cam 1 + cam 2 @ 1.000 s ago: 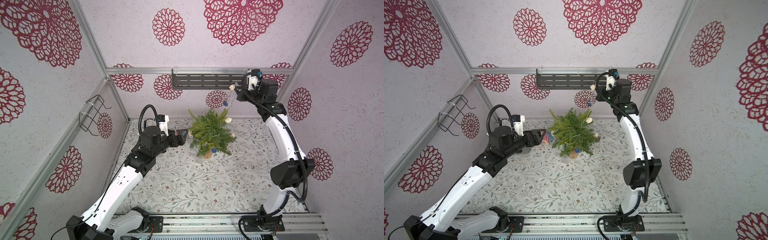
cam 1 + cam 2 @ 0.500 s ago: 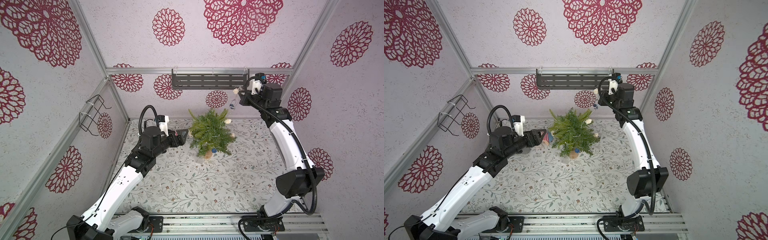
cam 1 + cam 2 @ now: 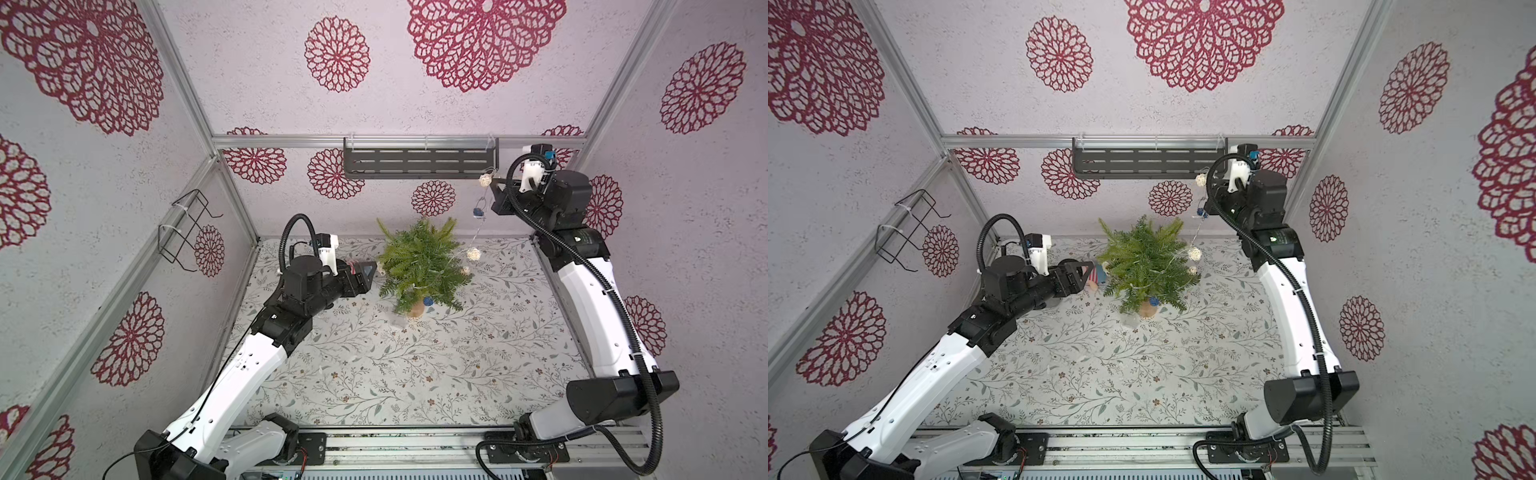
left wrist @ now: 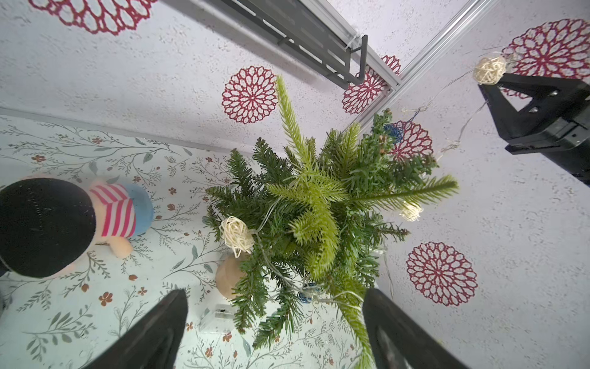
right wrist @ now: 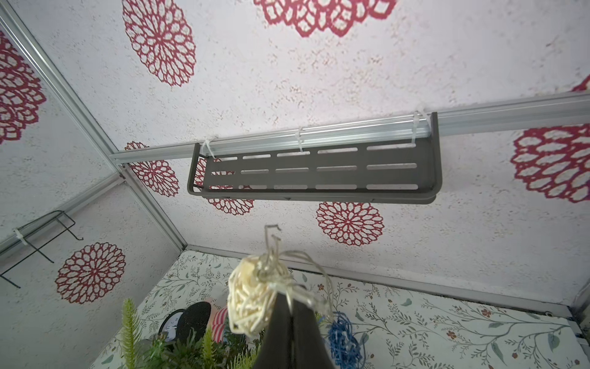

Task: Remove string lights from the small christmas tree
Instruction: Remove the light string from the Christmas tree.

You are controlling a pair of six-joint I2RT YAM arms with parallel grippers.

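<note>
The small christmas tree (image 3: pixel 419 266) (image 3: pixel 1146 266) stands on its tan stump near the back of the table. The string lights run from a clear box (image 3: pixel 397 320) by the stump, through the branches, past a cream ball (image 3: pixel 473 253) and a blue ball (image 3: pixel 478 212). They end at a cream ball (image 5: pixel 252 300) high by the back wall. My right gripper (image 5: pixel 289 297) (image 3: pixel 492 183) is shut on the wire beside that ball. My left gripper (image 4: pixel 274 294) (image 3: pixel 372 270) is open just left of the tree and holds nothing. Another cream ball (image 4: pixel 236 234) sits in the branches.
A doll (image 4: pixel 64 223) with a black hat and a striped shirt lies under my left gripper, left of the tree. A dark slotted shelf (image 3: pixel 419 163) hangs on the back wall near my right gripper. A wire rack (image 3: pixel 187 228) hangs on the left wall.
My right gripper has moved to the right with the end of the string lights, drawing the wire further from the tree. The left arm has not moved.
</note>
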